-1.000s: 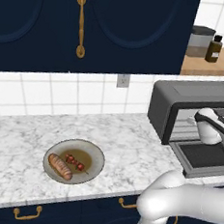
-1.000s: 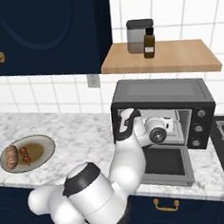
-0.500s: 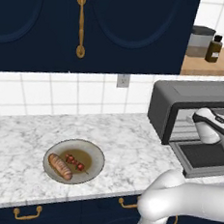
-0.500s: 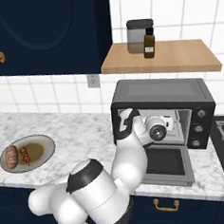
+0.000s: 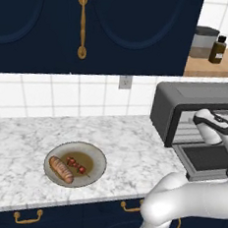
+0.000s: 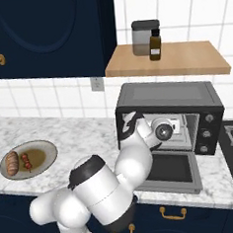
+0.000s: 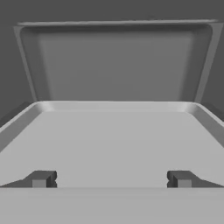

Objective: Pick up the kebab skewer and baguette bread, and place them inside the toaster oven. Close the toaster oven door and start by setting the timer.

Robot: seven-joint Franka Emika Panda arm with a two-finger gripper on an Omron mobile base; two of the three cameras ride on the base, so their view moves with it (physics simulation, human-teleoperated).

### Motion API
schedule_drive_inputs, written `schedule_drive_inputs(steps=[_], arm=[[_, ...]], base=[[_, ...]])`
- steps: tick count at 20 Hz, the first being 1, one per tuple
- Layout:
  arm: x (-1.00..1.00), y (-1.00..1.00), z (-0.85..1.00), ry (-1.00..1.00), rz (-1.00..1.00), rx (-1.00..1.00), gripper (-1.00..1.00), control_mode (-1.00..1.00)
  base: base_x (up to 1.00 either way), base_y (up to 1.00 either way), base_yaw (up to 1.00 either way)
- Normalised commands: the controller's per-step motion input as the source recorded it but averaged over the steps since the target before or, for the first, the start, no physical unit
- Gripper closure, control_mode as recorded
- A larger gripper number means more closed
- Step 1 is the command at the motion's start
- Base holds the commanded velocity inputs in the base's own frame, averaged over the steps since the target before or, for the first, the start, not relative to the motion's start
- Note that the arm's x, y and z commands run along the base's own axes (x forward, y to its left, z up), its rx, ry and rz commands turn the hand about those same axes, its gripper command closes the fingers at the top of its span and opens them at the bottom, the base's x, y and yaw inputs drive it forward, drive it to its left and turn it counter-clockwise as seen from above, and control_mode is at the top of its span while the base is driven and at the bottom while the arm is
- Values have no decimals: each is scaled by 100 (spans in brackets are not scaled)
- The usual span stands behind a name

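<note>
Kebab skewer (image 5: 76, 164), a thin stick of red and dark brown chunks, lies on a round grey-brown plate (image 5: 96, 156) on the white marbled counter (image 5: 25, 132), just beside the golden-brown scored baguette bread (image 5: 61, 169). Well apart to the right stands the dark grey boxy toaster oven (image 6: 166, 92); its drop-down toaster oven door (image 6: 170, 171) lies open and flat. White arm's gripper (image 7: 111, 179) is at the oven mouth, jaws wide apart, holding nothing, over the pale grey tray (image 7: 113, 135). Fingertips are hard to make out in both base views. Oven's right side is cut off in the left base view.
</note>
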Motion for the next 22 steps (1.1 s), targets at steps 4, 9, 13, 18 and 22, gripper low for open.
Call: schedule_drive_inputs(steps=[4, 9, 13, 18, 22], arm=[[0, 0, 0, 8, 0, 0, -100, -100], [0, 0, -3, 2, 0, 0, -100, -100], [0, 0, -26, 0, 0, 0, -100, -100], [0, 0, -17, 0, 0, 0, -100, -100], [0, 0, -28, 1, 0, 0, -100, -100]], base=[[0, 0, 0], [0, 0, 0], [0, 0, 0], [0, 0, 0], [0, 0, 0]])
